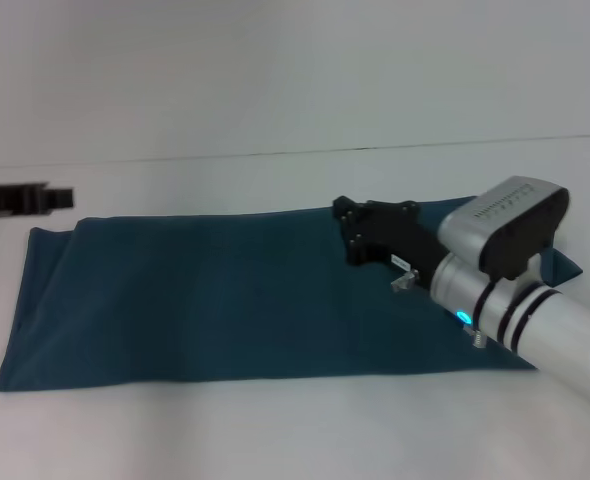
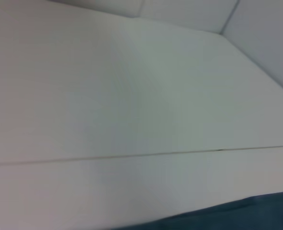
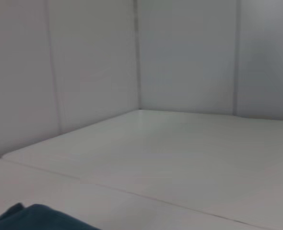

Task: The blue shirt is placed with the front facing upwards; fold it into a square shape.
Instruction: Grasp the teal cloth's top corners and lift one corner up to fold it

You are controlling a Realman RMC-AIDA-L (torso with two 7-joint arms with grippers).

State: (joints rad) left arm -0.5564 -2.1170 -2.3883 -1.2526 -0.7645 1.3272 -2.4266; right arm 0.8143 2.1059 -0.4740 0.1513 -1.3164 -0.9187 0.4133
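The blue shirt point(image 1: 225, 300), a long band across the tabletop point(image 1: 275, 430), may bunch if the right pincer point(image 1: 350, 232), its state unclear, drags the right end unevenly leftward.

The right arm point(image 1: 535, 300) reaches in from the right side, low and stretched toward the middle. Its black right end effector point(image 1: 360, 232) points left. The left end effector point(image 1: 20, 200) just peeks in at the far left edge.

The head view looks down over the blue shirt point(image 1: 225, 300); both low wrist views apparently share its edge.
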